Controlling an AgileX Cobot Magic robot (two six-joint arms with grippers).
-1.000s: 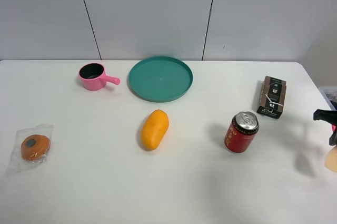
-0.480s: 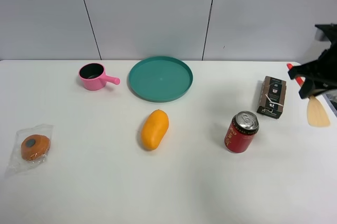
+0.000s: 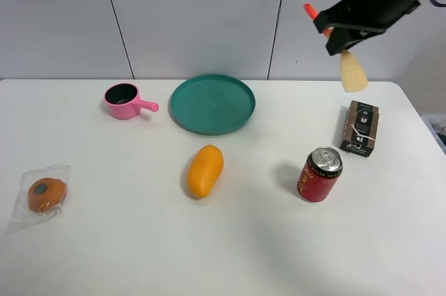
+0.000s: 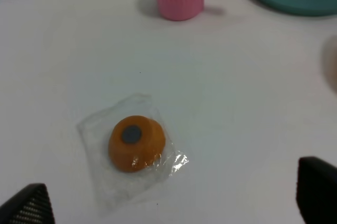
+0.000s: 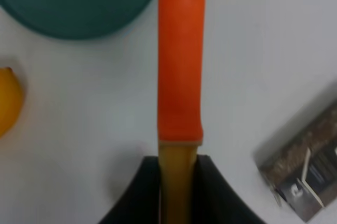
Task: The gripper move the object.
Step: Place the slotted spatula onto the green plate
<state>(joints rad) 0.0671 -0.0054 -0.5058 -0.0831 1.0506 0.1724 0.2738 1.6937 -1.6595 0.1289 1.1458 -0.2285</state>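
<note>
We see the spatula (image 3: 353, 74) held in the air above the table (image 3: 104, 240), at twelve o'clock from the dark box (image 3: 359, 127) in the high view, with its blade down and its orange handle pointing to ten o'clock. The right gripper (image 3: 340, 33) has its fingers clamped on the neck where blade meets handle. The left gripper (image 4: 171, 200) hangs spread wide above a wrapped orange item (image 4: 137, 142)

Right gripper (image 3: 336, 33) jaws clamp the spatula (image 3: 353, 73), blade hanging below them, above the box (image 3: 359, 127) and can (image 3: 320, 174).
</note>
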